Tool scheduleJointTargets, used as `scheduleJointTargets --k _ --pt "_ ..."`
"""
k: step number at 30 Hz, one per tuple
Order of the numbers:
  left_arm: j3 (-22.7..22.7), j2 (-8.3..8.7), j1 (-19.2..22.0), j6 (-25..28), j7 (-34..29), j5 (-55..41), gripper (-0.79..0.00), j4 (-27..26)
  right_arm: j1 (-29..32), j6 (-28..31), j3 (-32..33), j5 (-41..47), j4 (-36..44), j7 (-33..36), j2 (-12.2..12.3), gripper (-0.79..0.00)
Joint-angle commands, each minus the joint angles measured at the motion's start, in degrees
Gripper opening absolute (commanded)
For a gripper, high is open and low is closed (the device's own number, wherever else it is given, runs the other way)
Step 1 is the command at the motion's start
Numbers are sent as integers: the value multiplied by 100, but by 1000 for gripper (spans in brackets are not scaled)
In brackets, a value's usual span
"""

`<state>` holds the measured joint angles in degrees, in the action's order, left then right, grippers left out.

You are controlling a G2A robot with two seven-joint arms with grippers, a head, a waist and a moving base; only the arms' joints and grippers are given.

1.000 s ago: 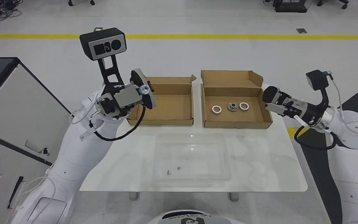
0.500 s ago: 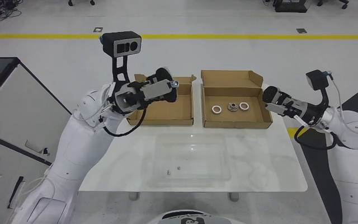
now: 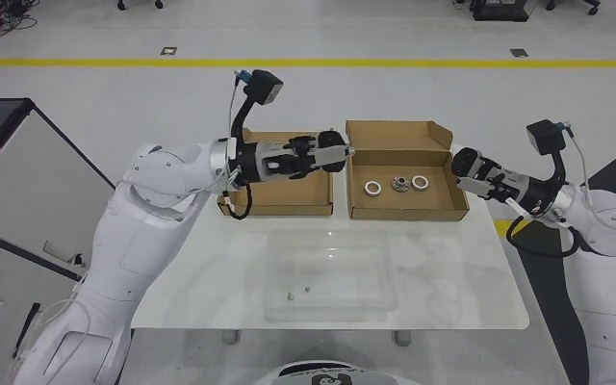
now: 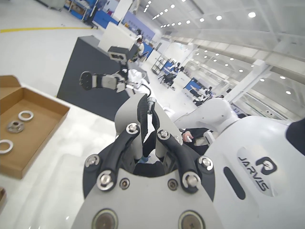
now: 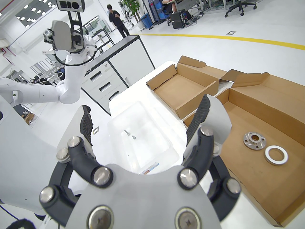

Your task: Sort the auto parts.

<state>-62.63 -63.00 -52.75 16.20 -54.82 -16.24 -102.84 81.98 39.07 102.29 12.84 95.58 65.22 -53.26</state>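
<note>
Top view: sorting partway, by my judgement. Right box [image 3: 404, 205] holds two rings [image 3: 372, 188], flange [image 3: 398, 183]. Two small parts [image 3: 306, 286] lie in near clear tray [image 3: 366, 260]. Left end effector [image 3: 339, 154] hangs between left box [image 3: 289, 197] and right box, far side.
Left wrist view: it pinches bolt [image 4: 150, 104].
Right wrist view: right end effector [image 5: 146, 107] spread, holding nothing.

Washers [image 3: 372, 188]: you see two silver rings flat in the right cardboard box [image 3: 385, 204].
Flanged hub [image 3: 397, 183]: between them.
Bolt [image 4: 150, 104]: pinched by the left gripper [image 4: 148, 110].
</note>
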Motion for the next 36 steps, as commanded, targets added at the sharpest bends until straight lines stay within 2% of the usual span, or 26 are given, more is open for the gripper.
scheduleJointTargets --k 1,8,14,20,27,31,36 --pt "70 11 89 -363 -147 423 -785 9 0 0 0 0 0 0 0 0" --pt "438 19 337 -1091 -599 1446 -785 170 0 0 0 0 0 0 0 0" --pt "753 1 496 -1397 -750 2126 -785 437 0 0 0 0 0 0 0 0" --pt "1315 -107 960 -1546 -941 2871 -785 992 0 0 0 0 0 0 0 0" --pt "2234 -445 1782 -1674 -825 3524 -785 2036 0 0 0 0 0 0 0 0" --pt "2806 -723 2226 -1723 -718 3849 -785 2756 0 0 0 0 0 0 0 0" --pt "3454 -1151 2705 -1765 -650 4090 -785 3738 0 0 0 0 0 0 0 0"
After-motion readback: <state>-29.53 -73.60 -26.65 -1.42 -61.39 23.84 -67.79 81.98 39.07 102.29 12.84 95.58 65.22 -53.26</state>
